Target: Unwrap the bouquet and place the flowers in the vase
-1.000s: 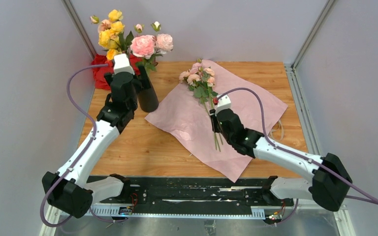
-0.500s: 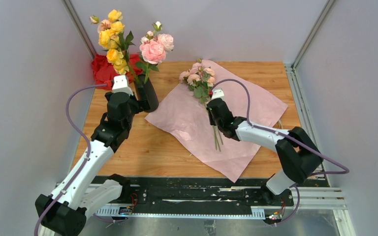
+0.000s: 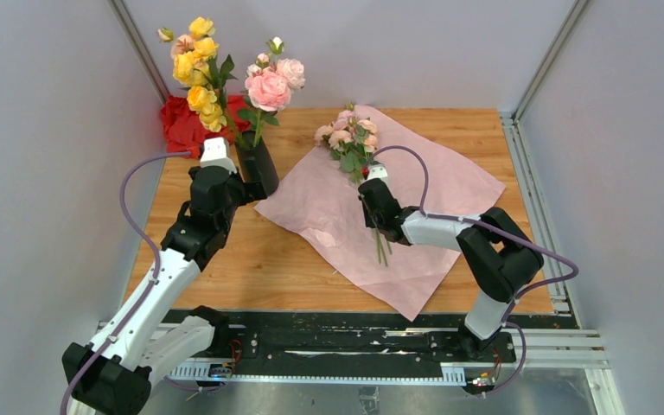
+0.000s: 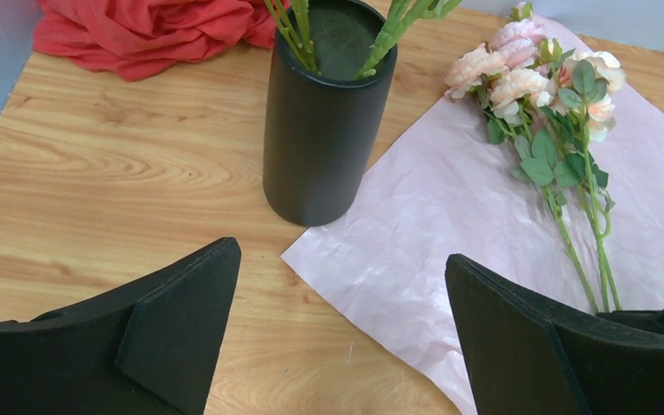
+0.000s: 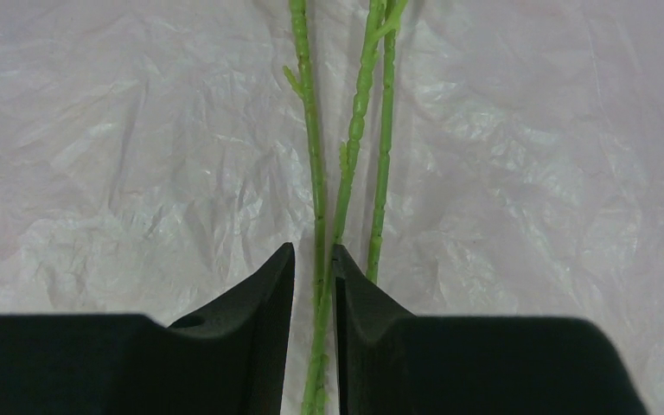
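Observation:
The bouquet's wrap lies unfolded as a flat pink paper sheet [image 3: 432, 186] [image 4: 450, 216] on the wooden table. The flowers [image 3: 350, 138] [image 4: 527, 86], small pink blooms on thin green stems [image 5: 311, 156], lie on it. My right gripper [image 3: 378, 226] [image 5: 313, 251] is down on the stems. Two stems run between its jaws, which stand narrowly open with a sliver of paper showing beside the left finger. A third stem lies outside. The black vase [image 3: 259, 169] [image 4: 324, 130] stands left of the paper. My left gripper [image 3: 244, 188] [image 4: 341, 251] is wide open just short of it, empty.
Two taller stems stand in the vase, one with yellow roses [image 3: 197, 69], one with pink roses [image 3: 270, 86]. A red cloth [image 3: 181, 121] [image 4: 138, 30] lies at the back left corner. Grey walls close in the table on both sides.
My right gripper came down onto the stems and its jaws narrowed around them. The left gripper came lower near the vase and is still moving slowly.

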`<state>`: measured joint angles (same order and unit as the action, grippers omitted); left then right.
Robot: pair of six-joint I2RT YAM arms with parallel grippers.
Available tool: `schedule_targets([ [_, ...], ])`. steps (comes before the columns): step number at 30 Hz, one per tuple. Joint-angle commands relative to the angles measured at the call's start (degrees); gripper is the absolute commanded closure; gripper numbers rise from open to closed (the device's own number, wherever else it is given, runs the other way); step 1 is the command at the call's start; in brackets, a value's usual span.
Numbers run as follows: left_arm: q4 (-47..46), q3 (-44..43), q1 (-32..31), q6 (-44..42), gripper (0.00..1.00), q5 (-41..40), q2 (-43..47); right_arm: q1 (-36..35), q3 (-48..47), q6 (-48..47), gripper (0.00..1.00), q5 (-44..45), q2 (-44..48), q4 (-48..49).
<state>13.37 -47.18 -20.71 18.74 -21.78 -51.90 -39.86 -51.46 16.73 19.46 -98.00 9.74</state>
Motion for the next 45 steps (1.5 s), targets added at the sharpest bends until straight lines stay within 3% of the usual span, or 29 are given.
schedule_targets([
  [1,-0.2,0.7,0.1,0.5,0.0,0.9,0.7,0.7,0.8,1.2,0.75,0.8,-0.7,1.2],
  [18,-0.3,1.1,0.1,0.7,0.0,1.5,0.6,3.1,7.4,3.7,0.74,2.7,6.1,4.8],
  [35,-0.5,1.3,0.1,0.5,0.0,2.0,0.1,4.3,6.7,5.2,0.74,-0.2,-0.9,4.1],
  [38,-0.6,1.4,0.1,0.5,0.0,2.2,-0.1,4.3,6.5,5.2,0.98,-0.6,-1.1,3.8],
  [45,-0.1,0.6,-0.1,0.4,0.0,5.1,0.1,4.3,7.6,6.1,1.0,-0.4,6.5,2.9],
])
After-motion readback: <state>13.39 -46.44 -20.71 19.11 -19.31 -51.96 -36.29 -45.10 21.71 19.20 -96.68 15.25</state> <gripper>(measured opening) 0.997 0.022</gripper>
